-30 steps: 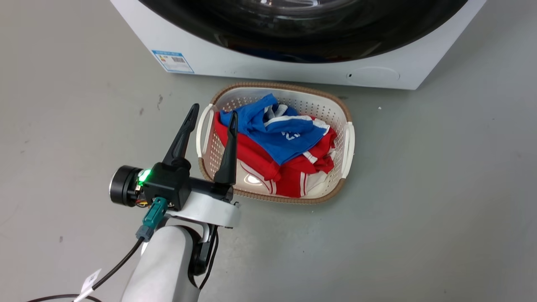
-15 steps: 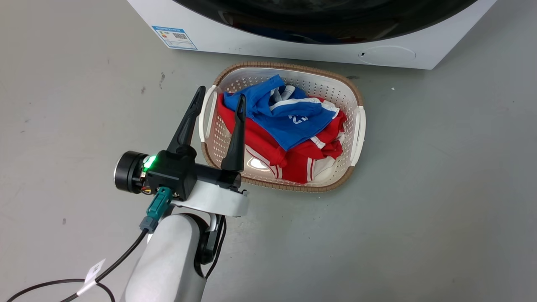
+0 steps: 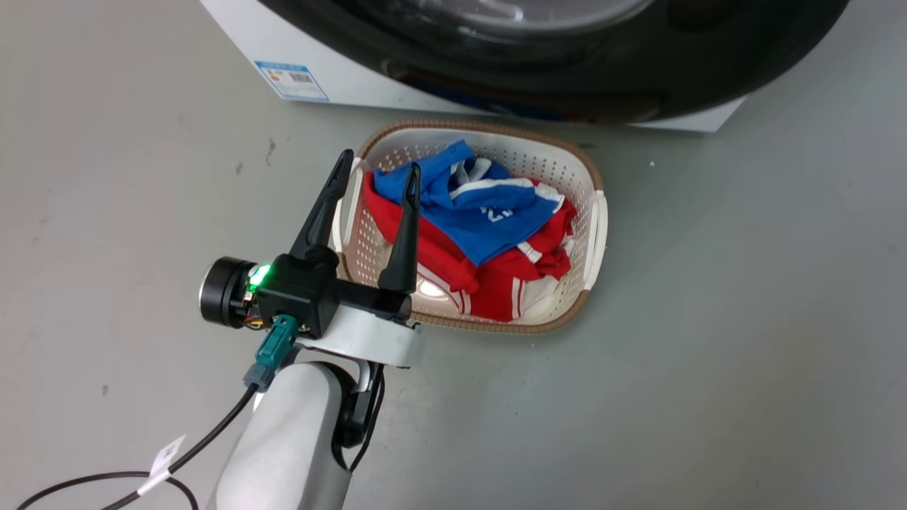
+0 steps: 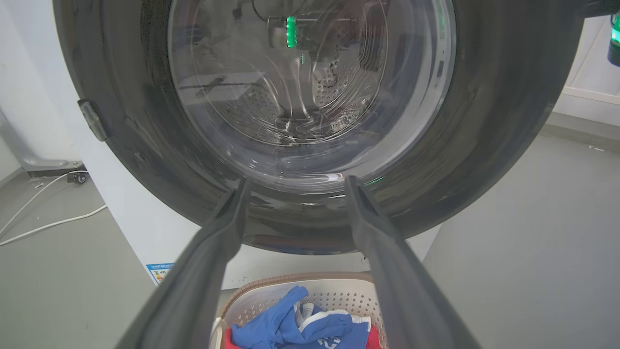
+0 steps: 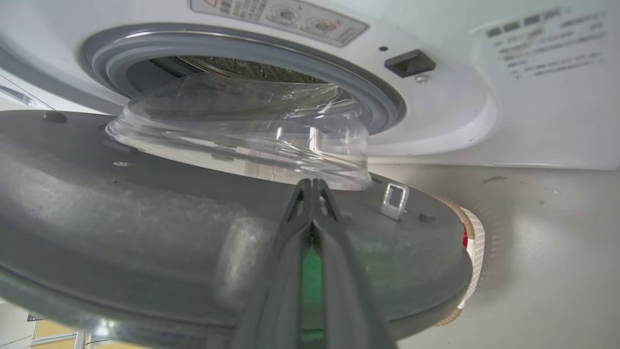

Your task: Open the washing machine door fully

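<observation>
1. The washing machine door (image 3: 708,78) runs along the upper edge of the head view, overhanging the white washing machine (image 3: 234,28). In the right wrist view it stands ajar from the grey gasket (image 5: 382,104). Bare floor (image 3: 744,340) lies open at right.
2. Count: one door, one laundry basket (image 3: 597,234), one blue garment (image 3: 482,223) over red cloth (image 3: 496,294).
3. Left gripper (image 3: 380,160): fingers spread, empty, overlapping the basket's left rim. Right gripper (image 5: 310,184): fingers pressed together at the door's inner face; contact cannot be told.
4. The frame cuts off the door's upper part.

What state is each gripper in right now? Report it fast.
Left gripper: open, empty.
Right gripper: shut, tips together by the washing machine door, nothing seen between them.
</observation>
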Controlling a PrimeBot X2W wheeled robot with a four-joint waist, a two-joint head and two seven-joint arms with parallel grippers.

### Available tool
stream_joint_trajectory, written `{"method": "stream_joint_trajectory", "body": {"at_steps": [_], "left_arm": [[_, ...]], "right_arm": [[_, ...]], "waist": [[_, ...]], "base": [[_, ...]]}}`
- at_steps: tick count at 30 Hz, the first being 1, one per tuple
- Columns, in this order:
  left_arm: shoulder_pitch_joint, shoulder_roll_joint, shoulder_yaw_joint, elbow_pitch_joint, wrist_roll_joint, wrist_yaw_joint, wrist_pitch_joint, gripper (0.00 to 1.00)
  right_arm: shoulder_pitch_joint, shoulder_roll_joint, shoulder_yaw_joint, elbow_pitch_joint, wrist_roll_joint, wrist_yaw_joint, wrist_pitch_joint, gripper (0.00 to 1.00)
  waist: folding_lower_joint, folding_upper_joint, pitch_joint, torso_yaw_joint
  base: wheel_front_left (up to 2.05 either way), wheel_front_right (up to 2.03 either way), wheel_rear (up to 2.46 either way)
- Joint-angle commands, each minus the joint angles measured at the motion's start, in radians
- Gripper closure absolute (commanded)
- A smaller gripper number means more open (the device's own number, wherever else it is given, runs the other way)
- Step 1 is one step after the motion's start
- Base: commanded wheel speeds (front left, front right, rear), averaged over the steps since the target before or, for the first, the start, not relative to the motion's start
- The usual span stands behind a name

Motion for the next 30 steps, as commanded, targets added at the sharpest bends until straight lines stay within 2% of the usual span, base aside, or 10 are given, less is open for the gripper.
{"method": "stream_joint_trajectory", "body": {"at_steps": [1, 14, 20, 24, 30], "left_arm": [[0.006, -0.001, 0.000, 0.002, -0.002, 0.000, -0.003, 0.00], [0.088, -0.001, 0.006, 0.042, -0.008, -0.013, -0.003, 0.00], [0.156, 0.000, 0.006, 0.067, -0.003, -0.032, -0.003, 0.00], [0.197, 0.000, 0.001, 0.084, -0.002, -0.044, -0.003, 0.00], [0.233, 0.000, 0.000, 0.100, -0.004, -0.050, -0.003, 0.00]], "right_arm": [[0.029, 0.018, -0.002, -0.007, -0.004, 0.000, 0.017, 1.00], [0.284, 0.143, -0.082, -0.222, -0.006, 0.000, 0.208, 1.00], [0.435, 0.173, -0.087, -0.336, 0.051, 0.000, 0.282, 1.00], [0.530, 0.178, -0.026, -0.370, 0.144, 0.000, 0.301, 1.00], [0.639, 0.177, 0.117, -0.391, 0.297, 0.000, 0.241, 1.00]], "waist": [[-0.0001, 0.0000, -0.015, -0.003], [-0.0001, 0.0000, -0.156, -0.005], [-0.0001, 0.0000, -0.236, 0.000], [-0.0001, 0.0000, -0.282, 0.010], [-0.0001, 0.0000, -0.328, 0.023]], "base": [[0.00, 0.00, 0.00], [0.00, 0.00, 0.00], [0.00, 0.00, 0.00], [0.00, 0.00, 0.00], [0.00, 0.00, 0.00]]}}
